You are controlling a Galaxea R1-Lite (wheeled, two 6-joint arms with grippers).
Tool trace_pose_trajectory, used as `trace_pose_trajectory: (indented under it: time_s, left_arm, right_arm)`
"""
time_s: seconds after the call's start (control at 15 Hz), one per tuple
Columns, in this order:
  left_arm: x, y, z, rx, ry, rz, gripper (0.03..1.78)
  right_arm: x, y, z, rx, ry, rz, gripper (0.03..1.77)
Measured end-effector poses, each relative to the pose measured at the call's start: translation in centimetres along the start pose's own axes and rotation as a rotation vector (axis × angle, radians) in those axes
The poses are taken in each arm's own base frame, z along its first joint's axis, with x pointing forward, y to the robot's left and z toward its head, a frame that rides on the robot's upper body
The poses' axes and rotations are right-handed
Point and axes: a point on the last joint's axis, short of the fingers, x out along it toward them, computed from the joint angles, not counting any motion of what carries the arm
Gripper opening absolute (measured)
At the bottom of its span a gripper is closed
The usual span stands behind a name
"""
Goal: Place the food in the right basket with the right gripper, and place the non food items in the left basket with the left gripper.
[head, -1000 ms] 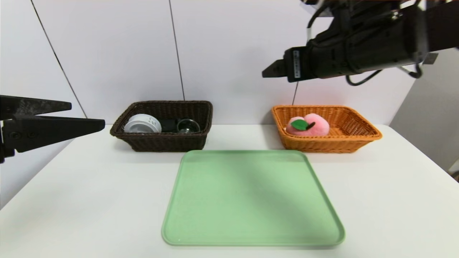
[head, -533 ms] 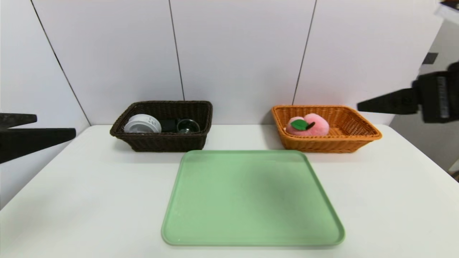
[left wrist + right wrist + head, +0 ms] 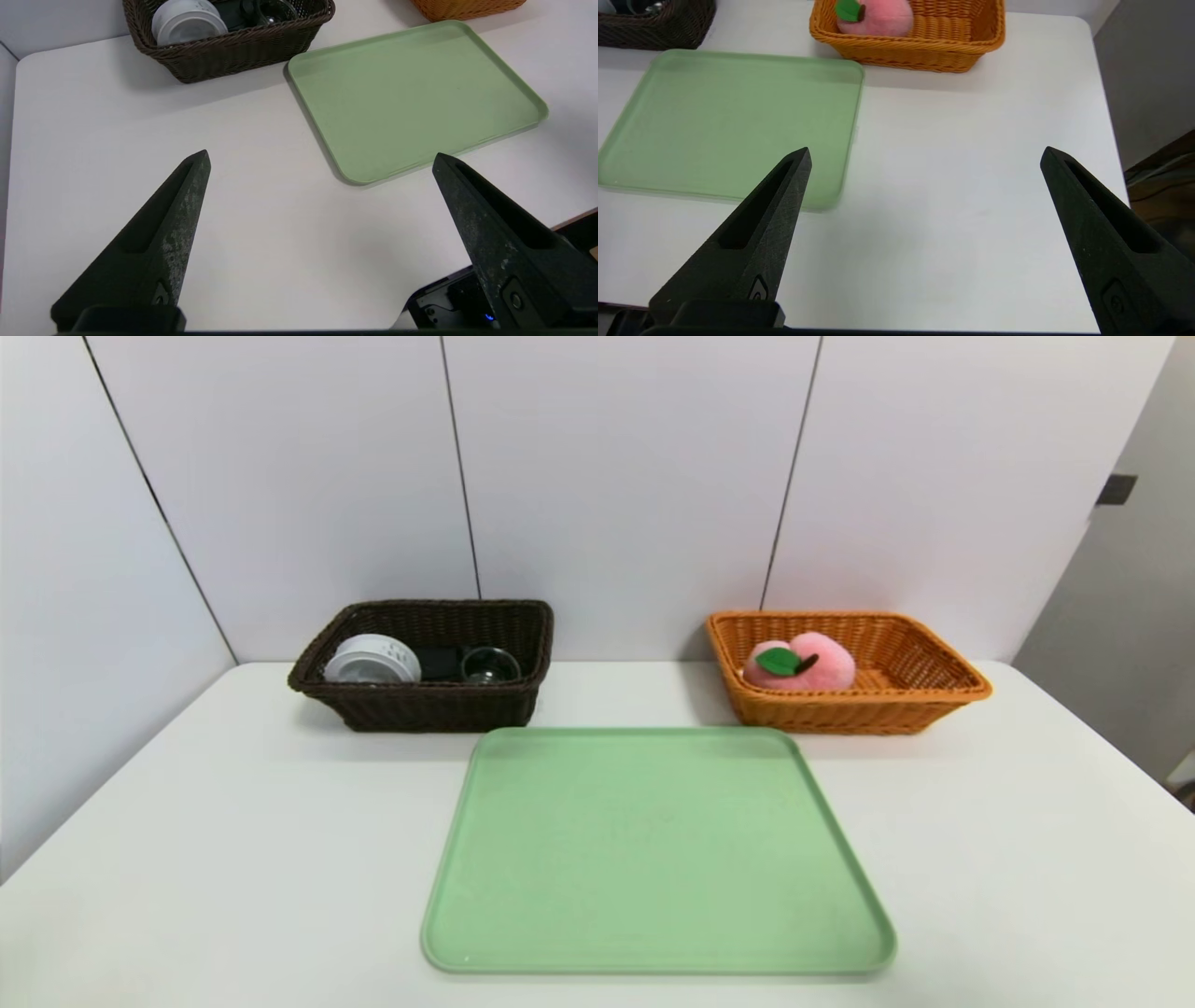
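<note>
The pink plush peach (image 3: 800,662) with its green leaf lies in the orange right basket (image 3: 943,679), also seen as the peach (image 3: 878,16) in the basket (image 3: 952,46). The dark brown left basket (image 3: 429,705) holds a white round container (image 3: 372,658), a black pouch (image 3: 437,661) and a clear glass cup (image 3: 490,664). Neither arm shows in the head view. My left gripper (image 3: 321,156) hangs open and empty over bare table near the front left. My right gripper (image 3: 925,154) hangs open and empty over the table's front right.
A light green tray (image 3: 658,952) lies bare on the white table (image 3: 233,840) in front of both baskets. White wall panels stand right behind the baskets. The table's right edge (image 3: 1108,140) drops off beside the right gripper.
Both arms have pulled back out of the head view: the right one swung away rightward from above the orange basket, the left one withdrew to the left. The baskets' contents stayed put.
</note>
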Motion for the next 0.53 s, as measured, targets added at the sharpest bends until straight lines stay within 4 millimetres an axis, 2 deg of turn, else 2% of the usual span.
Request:
trace_pose_trajectory:
  time_s: [0.33,0.53]
  left_arm:
    - [-3.3,-0.9,-2.7,0.000,-0.069,0.073,1.69]
    - [-4.5,-1.6,-5.0,0.052,-0.091,0.125,1.69]
  right_arm:
    - [-4.0,-1.1,-2.8,0.012,-0.099,-0.077,1.69]
    - [-5.5,-1.1,-4.6,0.012,-0.138,-0.140,1.69]
